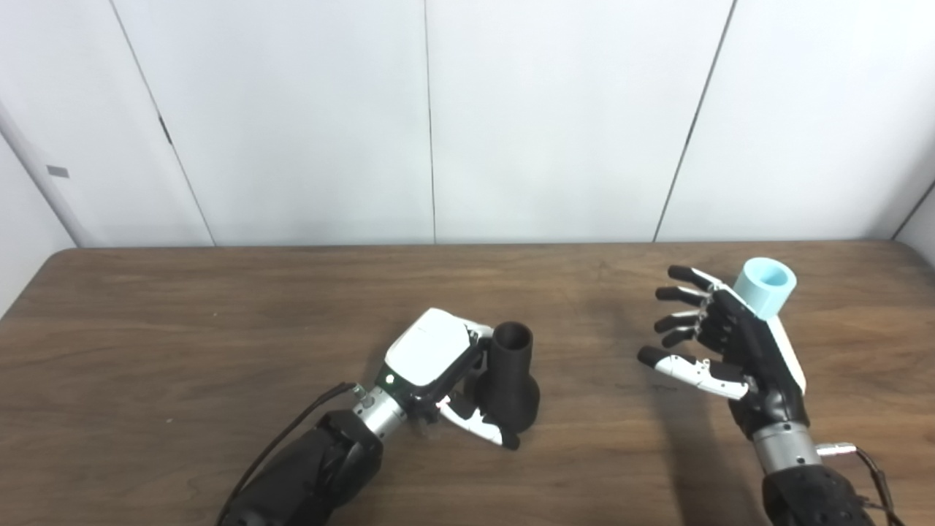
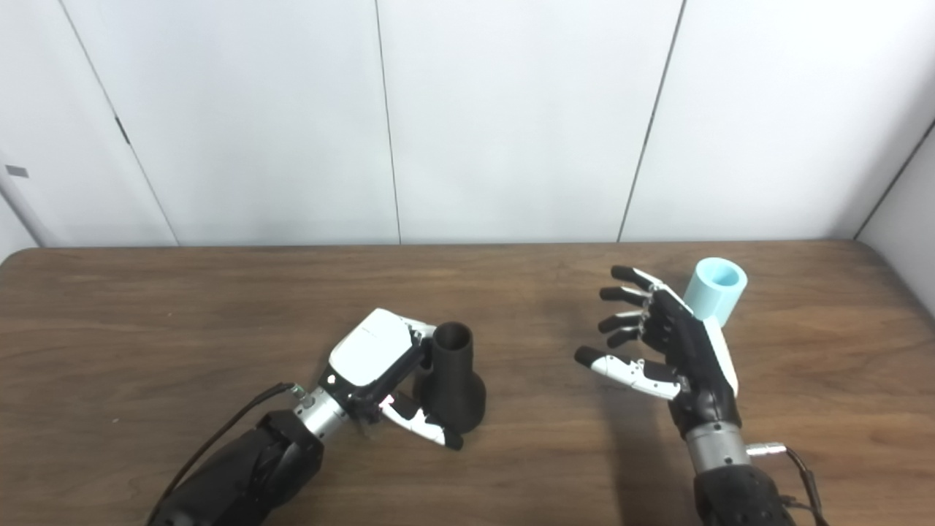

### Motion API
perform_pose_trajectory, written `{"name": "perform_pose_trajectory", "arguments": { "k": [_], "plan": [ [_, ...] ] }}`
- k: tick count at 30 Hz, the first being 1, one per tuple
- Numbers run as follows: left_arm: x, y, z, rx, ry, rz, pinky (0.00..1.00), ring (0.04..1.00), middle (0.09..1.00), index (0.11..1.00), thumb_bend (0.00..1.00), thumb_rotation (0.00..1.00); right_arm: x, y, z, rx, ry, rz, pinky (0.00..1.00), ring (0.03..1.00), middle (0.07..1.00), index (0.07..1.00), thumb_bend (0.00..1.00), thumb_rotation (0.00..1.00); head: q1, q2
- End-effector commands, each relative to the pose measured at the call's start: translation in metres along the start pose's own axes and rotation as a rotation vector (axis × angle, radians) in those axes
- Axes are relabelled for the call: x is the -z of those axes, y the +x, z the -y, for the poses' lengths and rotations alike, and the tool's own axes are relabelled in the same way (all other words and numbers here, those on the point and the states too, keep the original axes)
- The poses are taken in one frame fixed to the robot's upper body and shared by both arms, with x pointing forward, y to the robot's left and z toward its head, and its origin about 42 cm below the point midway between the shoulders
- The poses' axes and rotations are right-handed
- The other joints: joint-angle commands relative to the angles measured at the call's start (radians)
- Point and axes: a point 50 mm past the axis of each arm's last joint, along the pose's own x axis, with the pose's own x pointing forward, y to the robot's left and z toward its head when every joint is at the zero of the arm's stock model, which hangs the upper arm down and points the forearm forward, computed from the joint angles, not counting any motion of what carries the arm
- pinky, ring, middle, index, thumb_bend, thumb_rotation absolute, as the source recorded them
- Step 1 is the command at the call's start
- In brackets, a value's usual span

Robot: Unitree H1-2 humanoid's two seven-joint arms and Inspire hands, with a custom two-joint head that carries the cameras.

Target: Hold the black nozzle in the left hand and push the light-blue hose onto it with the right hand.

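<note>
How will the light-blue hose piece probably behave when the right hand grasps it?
The light-blue hose looks short, thick-walled and round, so probably stiff and light. It appears to stand on end, so a sideways nudge from the open right hand might tip and roll it.

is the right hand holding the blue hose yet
No, the right hand is open with fingers spread, and the light-blue hose stands on the table behind it.

We see even, bright, diffuse light, seemingly from overhead. On the dark brown wooden table (image 1: 219, 329) we find only soft, faint shadows. The plain white wall panels (image 1: 555, 117) look slightly washed out. Both views are mildly soft throughout.
</note>
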Motion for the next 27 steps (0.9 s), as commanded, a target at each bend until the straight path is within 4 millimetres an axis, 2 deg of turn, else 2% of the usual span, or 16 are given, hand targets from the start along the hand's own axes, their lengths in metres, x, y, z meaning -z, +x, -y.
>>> {"name": "perform_pose_trajectory", "arguments": {
  "k": [1,5,9,13,16,19,23,26,27],
  "plan": [
    [-0.009,-0.052,0.060,0.188,-0.078,-0.091,0.33,0.406,0.447,0.510,0.50,0.00,-0.031,0.011,0.008,0.049,-0.033,0.093,0.46,0.561,0.690,0.747,0.71,0.11,-0.034,-0.001],
    [-0.002,-0.060,0.059,0.224,-0.039,-0.100,0.35,0.420,0.459,0.504,0.51,0.00,-0.053,0.023,0.024,0.083,-0.081,0.155,0.42,0.516,0.661,0.723,0.76,0.10,-0.135,-0.015],
    [0.004,-0.066,0.059,0.224,-0.031,-0.112,0.35,0.414,0.458,0.507,0.50,0.00,-0.080,0.036,0.037,0.144,-0.140,0.195,0.49,0.604,0.676,0.704,0.80,0.08,-0.227,-0.048],
    [0.010,-0.073,0.059,0.220,-0.029,-0.115,0.35,0.408,0.455,0.509,0.50,0.00,-0.097,0.046,0.049,0.252,-0.265,0.224,0.52,0.630,0.688,0.709,0.79,0.10,-0.314,-0.080],
    [0.014,-0.078,0.059,0.220,-0.030,-0.114,0.34,0.405,0.452,0.519,0.50,0.00,-0.093,0.056,0.064,0.304,-0.364,0.235,0.55,0.692,0.736,0.738,0.77,0.06,-0.353,-0.097],
    [0.018,-0.082,0.059,0.220,-0.030,-0.120,0.35,0.410,0.452,0.519,0.50,0.00,-0.083,0.067,0.085,0.328,-0.452,0.181,0.63,0.784,0.836,0.785,0.79,0.11,-0.371,-0.108],
    [0.021,-0.086,0.056,0.210,-0.025,-0.119,0.36,0.416,0.454,0.515,0.50,0.00,-0.065,0.079,0.114,0.319,-0.473,0.088,0.71,0.854,0.892,0.844,0.83,0.20,-0.378,-0.109],
    [0.022,-0.089,0.056,0.208,-0.040,-0.124,0.35,0.411,0.448,0.518,0.50,0.00,-0.051,0.086,0.127,0.277,-0.428,0.022,0.86,0.918,0.920,0.909,0.86,0.22,-0.379,-0.113],
    [0.022,-0.090,0.056,0.209,-0.045,-0.124,0.35,0.411,0.448,0.518,0.50,0.00,-0.048,0.088,0.129,0.262,-0.417,0.004,0.86,0.921,0.922,0.911,0.86,0.21,-0.380,-0.115]
  ]
}}
